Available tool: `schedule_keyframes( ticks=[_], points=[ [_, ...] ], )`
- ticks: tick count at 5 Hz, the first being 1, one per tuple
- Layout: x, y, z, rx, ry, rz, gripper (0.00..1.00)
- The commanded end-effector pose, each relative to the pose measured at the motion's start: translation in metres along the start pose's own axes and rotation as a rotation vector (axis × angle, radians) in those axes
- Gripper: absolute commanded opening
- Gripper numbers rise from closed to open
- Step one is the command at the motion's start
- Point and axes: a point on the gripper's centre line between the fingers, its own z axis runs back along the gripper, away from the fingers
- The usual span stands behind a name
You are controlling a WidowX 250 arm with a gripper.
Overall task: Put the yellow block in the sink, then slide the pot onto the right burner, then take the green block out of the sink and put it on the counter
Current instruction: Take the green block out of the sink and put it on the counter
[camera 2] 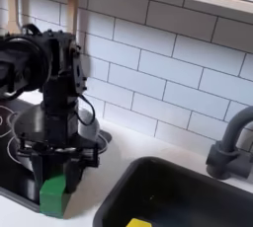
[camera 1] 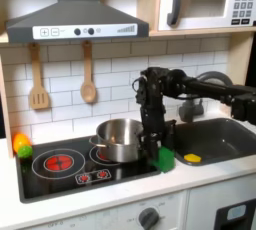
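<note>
First exterior view: pot (camera 1: 120,140) on right burner, yellow block (camera 1: 192,158) in sink (camera 1: 222,139); last step underway.

Second exterior view: gripper (camera 2: 55,180) clamps green block (camera 2: 53,195) low over counter (camera 2: 91,203). Next: release, retreat upward.

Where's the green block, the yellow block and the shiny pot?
green block (camera 2: 53,195), second exterior view, its front face.
yellow block (camera 1: 192,158), first exterior view, its top, inside the sink.
pot (camera 1: 118,143), first exterior view, its silver side wall.
</note>
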Motion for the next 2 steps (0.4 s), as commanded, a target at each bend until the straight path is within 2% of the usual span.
schedule_keyframes(
  ticks=[1, 2],
  points=[
    [-0.0121, -0.0168, -0.0044, -0.009, 0.013, -0.026, 0.00],
    [-0.0100, -0.0228, -0.0079, -0.009, 0.022, -0.027, 0.00]
  ],
)
